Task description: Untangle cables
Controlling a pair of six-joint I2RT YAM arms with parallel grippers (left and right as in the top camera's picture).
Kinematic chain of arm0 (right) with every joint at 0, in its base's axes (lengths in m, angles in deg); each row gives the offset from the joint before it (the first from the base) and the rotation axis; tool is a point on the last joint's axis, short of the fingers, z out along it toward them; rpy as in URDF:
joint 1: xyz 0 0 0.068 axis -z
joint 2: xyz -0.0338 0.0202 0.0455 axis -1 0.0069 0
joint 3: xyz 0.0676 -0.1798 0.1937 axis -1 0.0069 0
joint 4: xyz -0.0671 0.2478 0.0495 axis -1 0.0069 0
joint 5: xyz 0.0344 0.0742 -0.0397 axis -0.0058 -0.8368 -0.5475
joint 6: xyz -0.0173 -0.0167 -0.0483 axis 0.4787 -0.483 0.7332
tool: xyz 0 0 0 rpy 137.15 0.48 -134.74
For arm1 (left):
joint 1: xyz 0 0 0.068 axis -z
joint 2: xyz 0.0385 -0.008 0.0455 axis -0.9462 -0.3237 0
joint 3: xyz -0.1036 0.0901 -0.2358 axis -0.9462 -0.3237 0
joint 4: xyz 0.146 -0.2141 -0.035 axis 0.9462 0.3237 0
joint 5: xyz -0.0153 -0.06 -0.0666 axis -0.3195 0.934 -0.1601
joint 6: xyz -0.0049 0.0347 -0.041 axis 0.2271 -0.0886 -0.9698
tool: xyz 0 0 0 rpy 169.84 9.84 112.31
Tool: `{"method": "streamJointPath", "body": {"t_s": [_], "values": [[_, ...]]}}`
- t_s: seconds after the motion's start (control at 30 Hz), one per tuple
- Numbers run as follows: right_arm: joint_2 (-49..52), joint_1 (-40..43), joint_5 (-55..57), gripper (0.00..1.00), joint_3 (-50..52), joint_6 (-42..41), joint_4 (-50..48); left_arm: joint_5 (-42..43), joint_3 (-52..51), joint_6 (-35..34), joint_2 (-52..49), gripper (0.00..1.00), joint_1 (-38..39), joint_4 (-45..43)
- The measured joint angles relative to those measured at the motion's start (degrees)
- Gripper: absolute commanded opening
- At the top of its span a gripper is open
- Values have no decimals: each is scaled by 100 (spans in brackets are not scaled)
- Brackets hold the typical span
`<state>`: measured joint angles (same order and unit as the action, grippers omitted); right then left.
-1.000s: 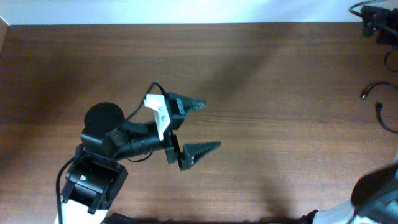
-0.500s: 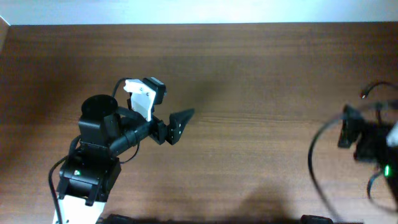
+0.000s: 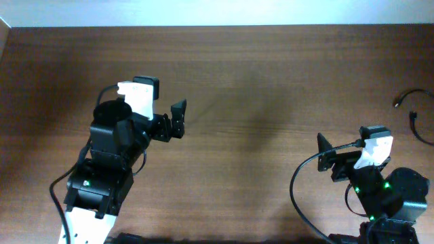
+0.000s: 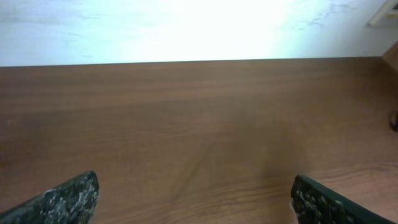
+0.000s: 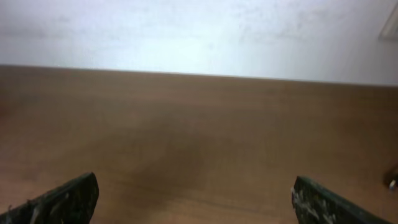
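The cables (image 3: 415, 112) are thin black cords with small plugs, lying loose at the far right edge of the wooden table (image 3: 271, 81) and partly cut off by the frame. My left gripper (image 3: 178, 119) is open and empty over the left half of the table, far from the cables. In the left wrist view (image 4: 193, 196) its fingers stand wide apart over bare wood. My right gripper (image 3: 327, 158) is open and empty at the front right, left of and nearer than the cables. The right wrist view (image 5: 194, 196) shows bare wood between its fingers.
The table's far edge meets a white wall (image 4: 186, 31). A small dark bit shows at the right edge of the right wrist view (image 5: 393, 180); I cannot tell what it is. Thick black arm wires loop beside the right arm (image 3: 298, 193).
My left arm has drawn back to the left and lowered its gripper. My right arm has swung in from the right and now sits at the front right.
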<state>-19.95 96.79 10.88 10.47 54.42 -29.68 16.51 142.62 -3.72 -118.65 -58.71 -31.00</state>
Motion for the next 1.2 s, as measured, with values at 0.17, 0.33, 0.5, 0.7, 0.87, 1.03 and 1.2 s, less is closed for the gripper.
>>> {"method": "streamJointPath", "body": {"t_s": [0.17, 0.33, 0.5, 0.7, 0.87, 1.03, 1.2], "values": [[0, 0, -22, 99, 2, -2, 1307, 175, 0, -2, 0, 99, 0, -4], [0, 0, -42, 99, 2, -7, 1954, 170, 0, -2, 0, 99, 0, 214], [2, 0, -42, 99, 2, 0, 1965, 170, 2, -2, 0, 99, 0, 647], [4, 0, -42, 99, 2, -4, 1976, -1091, -356, -2, 1692, 99, -122, 737], [4, 0, -42, 99, 0, -4, 1971, -1309, -2310, -17, 3281, 99, -1029, -1766], [0, 0, -42, 99, 2, -4, 1982, -1246, -4647, -24, 4636, 99, -1036, -5064], [0, 0, -42, 99, 2, -4, 1974, -1381, -5152, -24, 5392, 99, -1139, -5101]]}}
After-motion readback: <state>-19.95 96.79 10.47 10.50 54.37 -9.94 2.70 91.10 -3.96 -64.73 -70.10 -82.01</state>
